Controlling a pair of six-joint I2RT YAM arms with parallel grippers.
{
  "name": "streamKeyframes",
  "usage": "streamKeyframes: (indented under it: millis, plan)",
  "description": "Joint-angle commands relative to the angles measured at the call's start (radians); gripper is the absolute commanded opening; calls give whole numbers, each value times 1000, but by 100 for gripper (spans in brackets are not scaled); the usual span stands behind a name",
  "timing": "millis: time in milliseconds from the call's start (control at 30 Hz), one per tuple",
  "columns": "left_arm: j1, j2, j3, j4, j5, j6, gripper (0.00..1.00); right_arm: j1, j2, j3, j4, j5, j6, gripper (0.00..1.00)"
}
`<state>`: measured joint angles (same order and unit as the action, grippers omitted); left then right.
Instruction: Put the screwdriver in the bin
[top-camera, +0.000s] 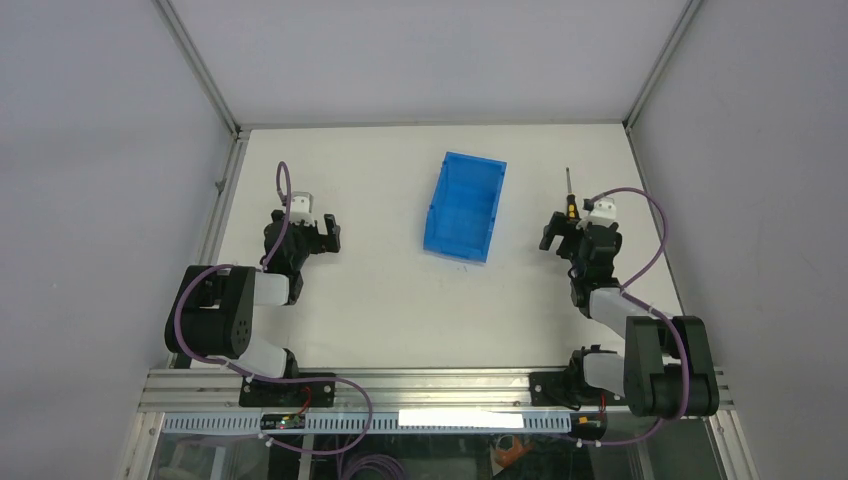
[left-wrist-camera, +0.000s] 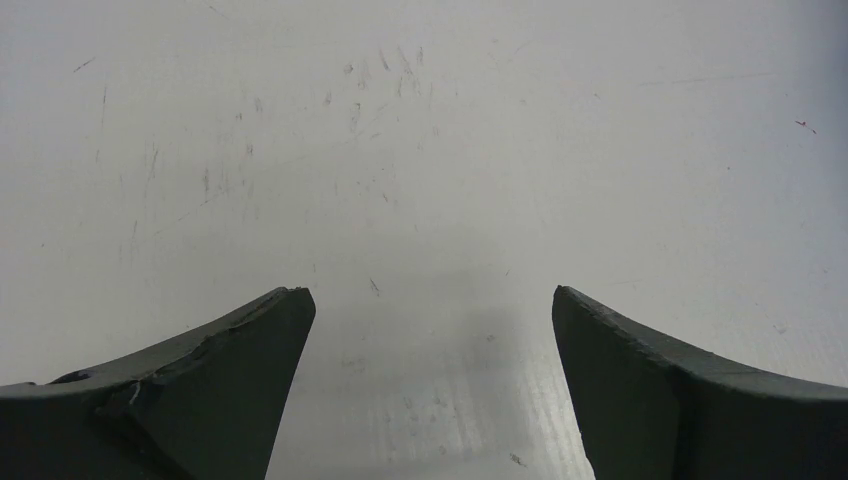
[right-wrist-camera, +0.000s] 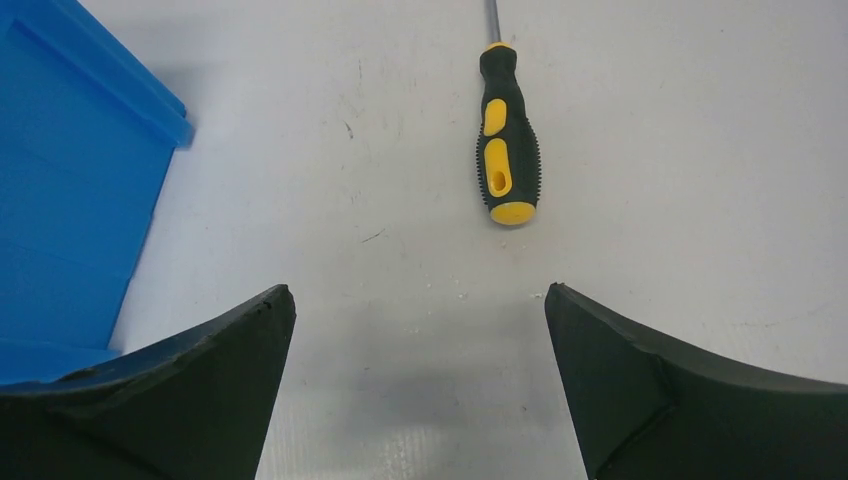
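The screwdriver (top-camera: 570, 200) lies flat on the white table at the right, its shaft pointing away from the arms. In the right wrist view its black-and-yellow handle (right-wrist-camera: 508, 150) lies just ahead of my fingertips, a little right of centre. My right gripper (top-camera: 568, 230) (right-wrist-camera: 420, 295) is open and empty, low over the table just short of the handle's butt. The blue bin (top-camera: 465, 205) stands in the middle of the table, left of the screwdriver; its corner shows in the right wrist view (right-wrist-camera: 70, 180). My left gripper (top-camera: 302, 228) (left-wrist-camera: 433, 292) is open and empty over bare table at the left.
The white table (top-camera: 380, 300) is bordered by grey walls with aluminium frame posts at the back corners (top-camera: 237, 130). An aluminium rail (top-camera: 440, 385) runs along the near edge by the arm bases. Purple cables (top-camera: 655, 225) loop off both arms.
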<state>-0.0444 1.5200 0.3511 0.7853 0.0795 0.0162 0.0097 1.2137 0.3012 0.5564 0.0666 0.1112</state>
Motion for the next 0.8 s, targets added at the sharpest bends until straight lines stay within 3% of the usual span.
streamKeyframes:
  millis: [0,167,267,333,500,667,767]
  plan:
    - [2,-15,23,34,-4,-6,99,-7,-19,24,25,33,38,99]
    - [2,-15,23,34,-5,-6,99,-7,-37,87,-45,72,88,99]
    - [3,-16,23,34,-4,-6,99,-7,-14,221,-227,167,154,99]
    - [3,-15,23,34,-6,-6,99,-7,37,363,-357,150,140,99]
    - [3,-15,23,34,-5,-5,99,-7,276,813,-910,44,89,99]
    - [3,-16,23,34,-5,-5,99,-23,572,1186,-1261,18,66,99]
    - [2,-17,23,33,-4,-5,99,-49,712,1327,-1368,-1,67,99]
